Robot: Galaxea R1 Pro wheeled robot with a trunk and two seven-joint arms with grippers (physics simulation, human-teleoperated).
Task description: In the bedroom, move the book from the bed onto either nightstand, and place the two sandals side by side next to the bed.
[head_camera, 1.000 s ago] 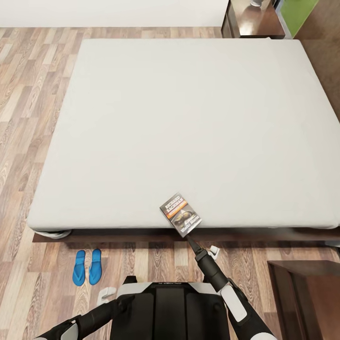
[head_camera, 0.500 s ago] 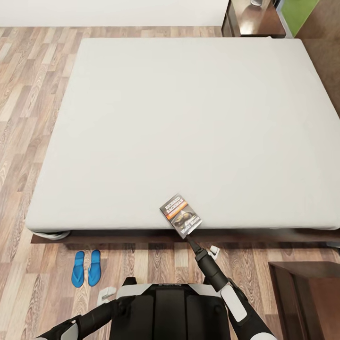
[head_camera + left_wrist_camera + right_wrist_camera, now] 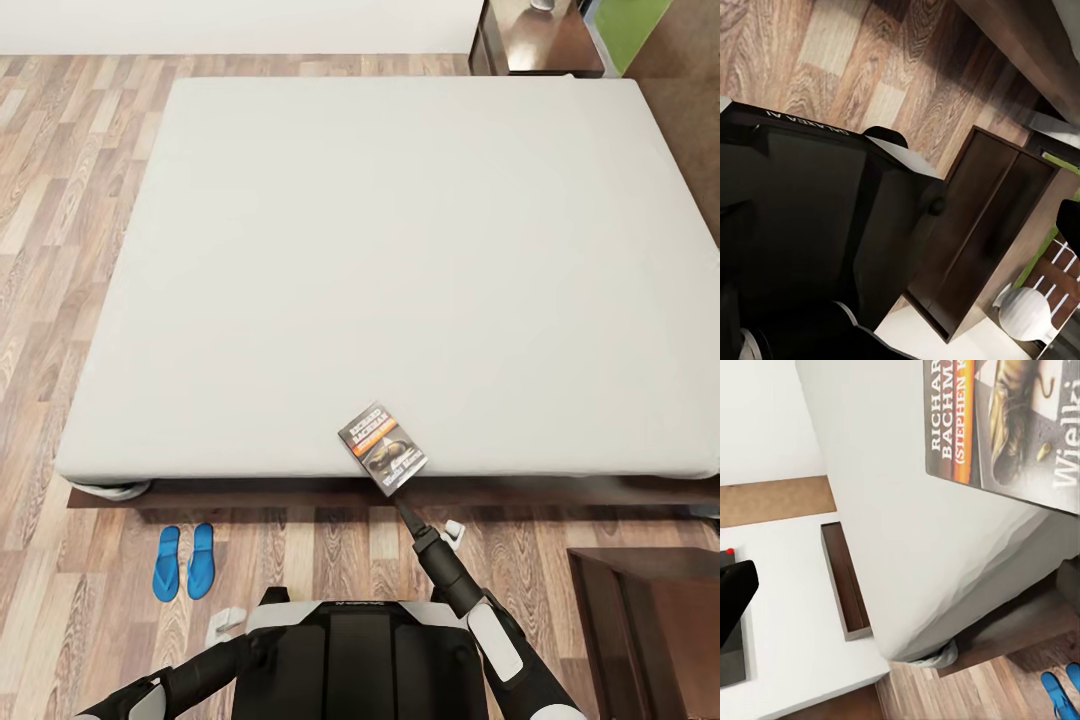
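The book (image 3: 382,449), dark with an orange band, lies at the near edge of the bed (image 3: 400,260), one corner hanging over it. My right gripper (image 3: 399,501) reaches up from the lower right, and its dark fingers close to a point on that overhanging corner. The right wrist view has the book (image 3: 1012,427) close up over the pale mattress (image 3: 907,532). The two blue sandals (image 3: 183,562) lie side by side on the floor by the bed's near left corner. My left gripper (image 3: 228,620) hangs low beside my trunk, and its jaws are not clear.
A dark nightstand (image 3: 650,620) stands at the lower right beside my right arm; it also appears in the left wrist view (image 3: 990,225). A second nightstand (image 3: 545,40) stands beyond the bed's far right corner. Wood-plank floor (image 3: 60,250) runs along the bed's left side.
The whole picture has slid slightly: bed, book and sandals sit a little higher than before, so the camera moved. The right gripper stays at the book's corner.
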